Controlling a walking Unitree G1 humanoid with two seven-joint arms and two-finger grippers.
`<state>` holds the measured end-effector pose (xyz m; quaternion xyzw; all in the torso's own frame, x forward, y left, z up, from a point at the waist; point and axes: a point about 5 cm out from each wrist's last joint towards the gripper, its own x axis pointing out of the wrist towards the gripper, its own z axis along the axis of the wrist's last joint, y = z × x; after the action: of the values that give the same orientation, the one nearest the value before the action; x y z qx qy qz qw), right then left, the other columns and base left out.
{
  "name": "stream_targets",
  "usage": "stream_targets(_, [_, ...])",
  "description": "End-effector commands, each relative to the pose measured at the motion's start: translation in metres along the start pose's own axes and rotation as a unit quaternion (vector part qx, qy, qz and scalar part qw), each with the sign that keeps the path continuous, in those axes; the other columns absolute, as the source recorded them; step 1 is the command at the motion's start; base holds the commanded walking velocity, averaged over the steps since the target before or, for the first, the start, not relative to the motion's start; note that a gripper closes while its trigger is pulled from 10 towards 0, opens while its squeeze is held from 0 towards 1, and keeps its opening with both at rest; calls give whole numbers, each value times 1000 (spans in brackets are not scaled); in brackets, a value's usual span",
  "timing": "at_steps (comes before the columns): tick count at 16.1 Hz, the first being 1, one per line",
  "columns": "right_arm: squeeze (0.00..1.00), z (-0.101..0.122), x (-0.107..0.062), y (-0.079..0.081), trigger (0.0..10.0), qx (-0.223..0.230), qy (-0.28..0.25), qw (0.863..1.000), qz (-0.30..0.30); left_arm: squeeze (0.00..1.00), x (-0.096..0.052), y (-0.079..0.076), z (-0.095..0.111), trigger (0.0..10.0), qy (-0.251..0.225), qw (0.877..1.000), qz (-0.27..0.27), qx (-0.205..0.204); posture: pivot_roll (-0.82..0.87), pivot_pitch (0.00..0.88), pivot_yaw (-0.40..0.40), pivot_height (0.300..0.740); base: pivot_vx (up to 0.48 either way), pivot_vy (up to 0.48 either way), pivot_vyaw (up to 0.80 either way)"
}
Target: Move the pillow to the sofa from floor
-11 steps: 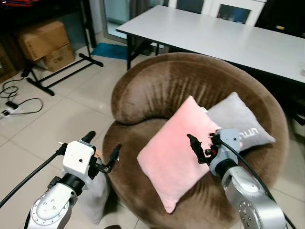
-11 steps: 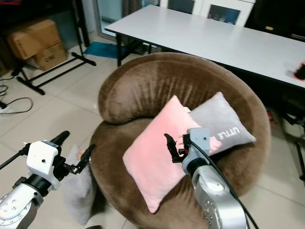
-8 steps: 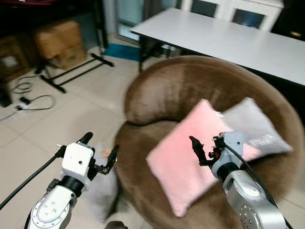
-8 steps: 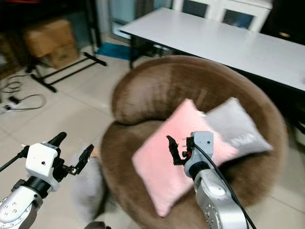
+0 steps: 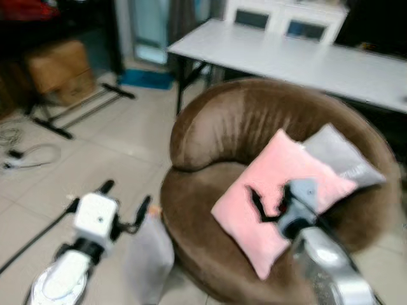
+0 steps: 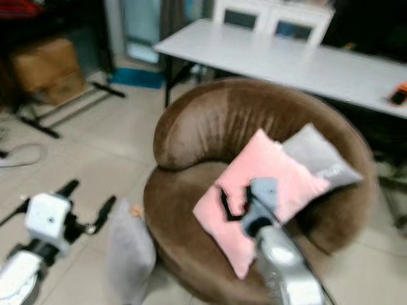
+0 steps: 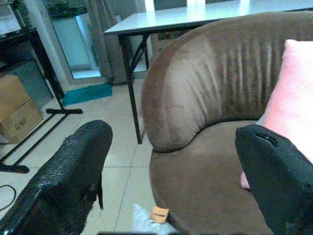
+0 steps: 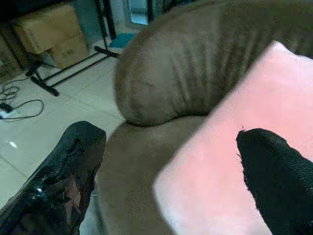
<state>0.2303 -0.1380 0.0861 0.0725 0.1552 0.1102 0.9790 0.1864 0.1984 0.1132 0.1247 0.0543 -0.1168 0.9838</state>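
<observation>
**Both grippers spread, holding nothing**

Fingers of the left gripper (image 5: pixel 124 204) and right gripper (image 5: pixel 268 202) are parted and empty. On the tiled floor (image 5: pixel 95 152), one grey pillow (image 5: pixel 147 257) leans against the round brown sofa (image 5: pixel 241 121), near the left gripper. Two cushions lie on the seat: one pink (image 5: pixel 280 184), one grey (image 5: pixel 340 155). Behind stand a white table (image 5: pixel 299 54), cardboard boxes (image 5: pixel 57 67) and a black rack (image 5: pixel 76 111).

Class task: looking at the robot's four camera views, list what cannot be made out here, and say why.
- Grey pillow on the floor: blurred, lower end cut off by the frame edge.
- Print on the grey pillow on the sofa: blurred by camera motion.
- Right hand: smeared.
- Pink pillow: cropped, right wrist view.
</observation>
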Motion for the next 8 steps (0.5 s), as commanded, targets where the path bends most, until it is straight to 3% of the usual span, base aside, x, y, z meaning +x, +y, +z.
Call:
stream_targets(1, [1000,7,-1,-10,10000,-16,-10,1000,-17,0,0,-3,1,10000,-4,1000,-2,-3,42,0,-75,740,0,435,0])
stream_targets(4, [1000,7,-1,-10,10000,-8,-2,1000,4,0,-1,0,0,10000,-6,1000,13,-7,44,0,-76,740,0,84,0])
stream_targets(6, [1000,9,1,-14,10000,-33,-13,999,-21,0,-1,2,1,10000,-10,1000,23,-11,45,0,-77,740,0,0,0])
stream_targets(8, [1000,9,2,-12,10000,-11,-16,1000,-12,0,0,6,3,10000,-18,999,43,-13,46,0,-79,740,0,0,0])
